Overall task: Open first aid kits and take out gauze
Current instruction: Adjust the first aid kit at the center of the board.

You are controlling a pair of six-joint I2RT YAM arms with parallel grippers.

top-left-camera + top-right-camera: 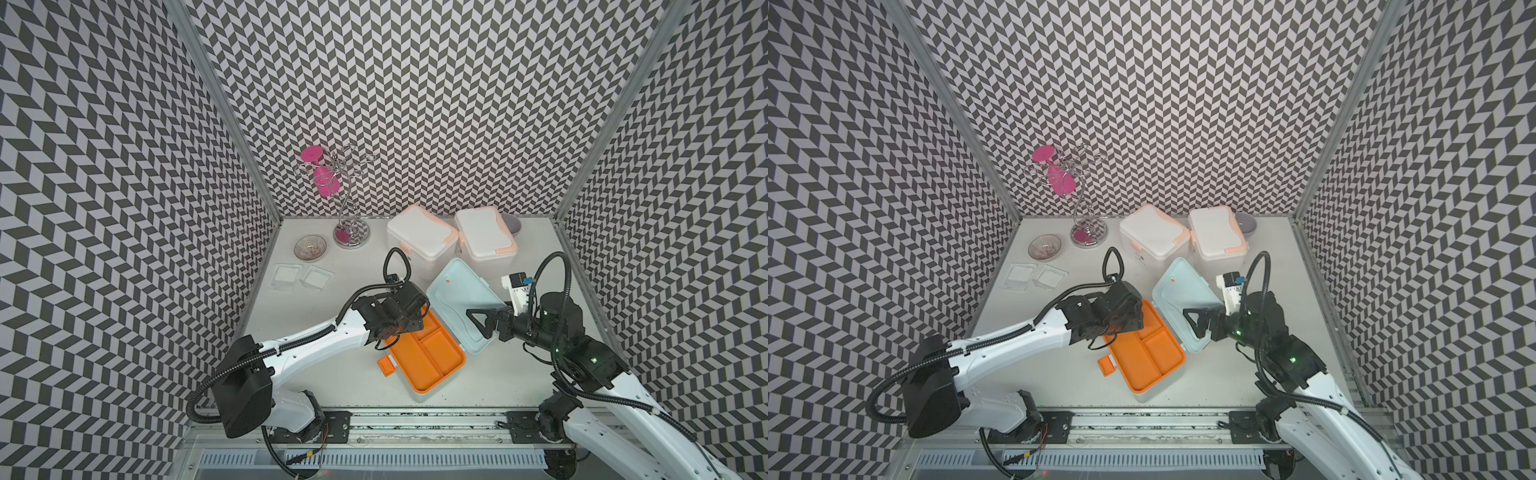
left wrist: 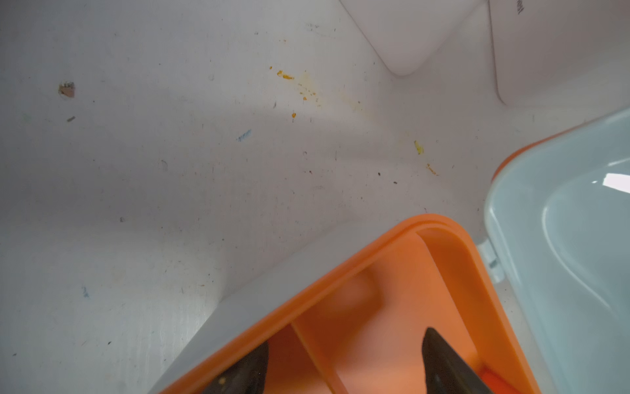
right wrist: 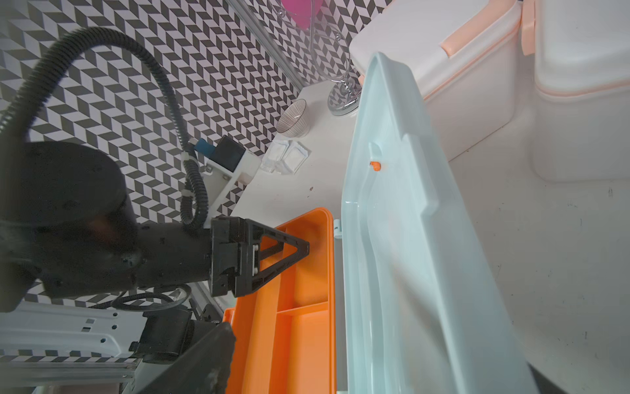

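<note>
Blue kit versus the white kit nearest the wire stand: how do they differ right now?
The blue kit has its lid swung open, showing an orange divided tray; the white kit is shut. The blue kit has orange trim, the white kit peach. The blue kit sits toward the front of the table; the white kit stands at the back. Both are boxy plastic cases.

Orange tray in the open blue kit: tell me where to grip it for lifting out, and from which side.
Probably the orange tray by its upright divider wall, from straight above: the wall is thin and the left gripper hangs open astride it. The raised lid blocks the hinge side.
</note>
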